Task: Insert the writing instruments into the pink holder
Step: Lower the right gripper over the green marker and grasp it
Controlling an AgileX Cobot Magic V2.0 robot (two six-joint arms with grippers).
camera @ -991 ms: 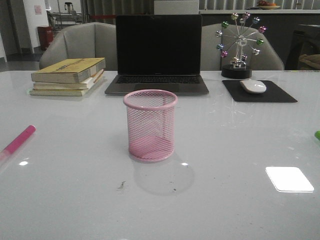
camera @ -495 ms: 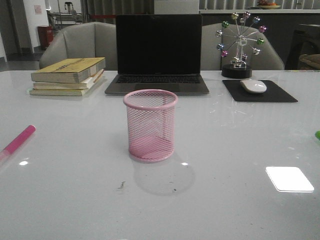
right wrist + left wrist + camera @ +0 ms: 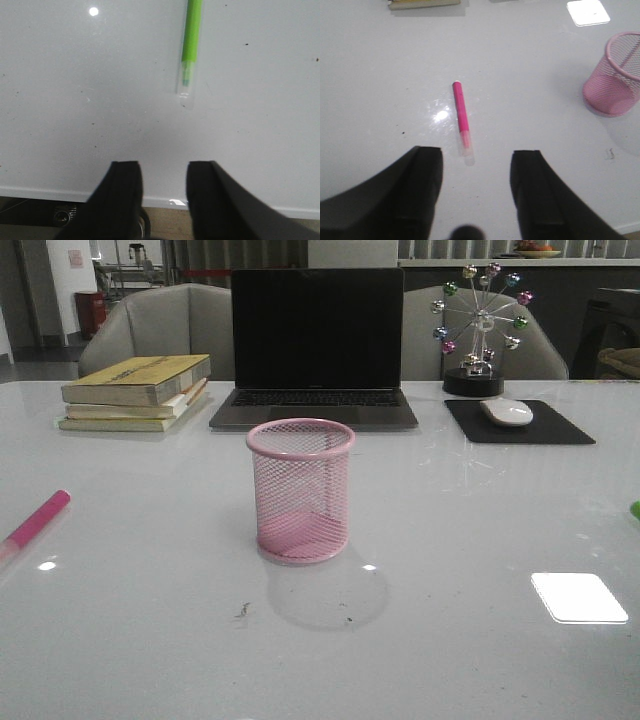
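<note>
Lying flat on the desk (image 3: 450, 660), both writing instruments are outside the pink holder (image 3: 300, 490), so nothing is inserted yet.

Key relation: the pink pen (image 3: 461, 117) lies ahead of the left gripper (image 3: 476, 187), apart from it, and close to the line running out from the gap between its fingers. Its long axis runs nearly straight away from that gripper, so it sits roughly lengthwise to the opening; judgement: little or no wrist turn will likely be needed for the fingers to close across the barrel. In the front view the pink pen (image 3: 35, 523) is near the desk's left edge, well apart from the holder, angled with its far end toward the centre.

The green pen (image 3: 190, 50) lies ahead of the right gripper (image 3: 164, 187), offset a little to one side of the gap, long axis also running nearly away from the fingers. In the front view only a green sliver (image 3: 635, 509) shows at the desk's right edge.

Hands: left gripper is spread wide, nothing between the fingers. Right gripper is likewise parted and holds nothing. Each arm is the nearer one to its own pen.

Appearance: the pink pen has a saturated pink barrel, with a pale, translucent-looking end toward the gripper. The green pen has a bright green barrel with a clear-looking cap end toward the gripper. The holder is an upright pink mesh cylinder with a solid rim, empty, standing mid-desk, just in front of the laptop (image 3: 316, 345).
</note>
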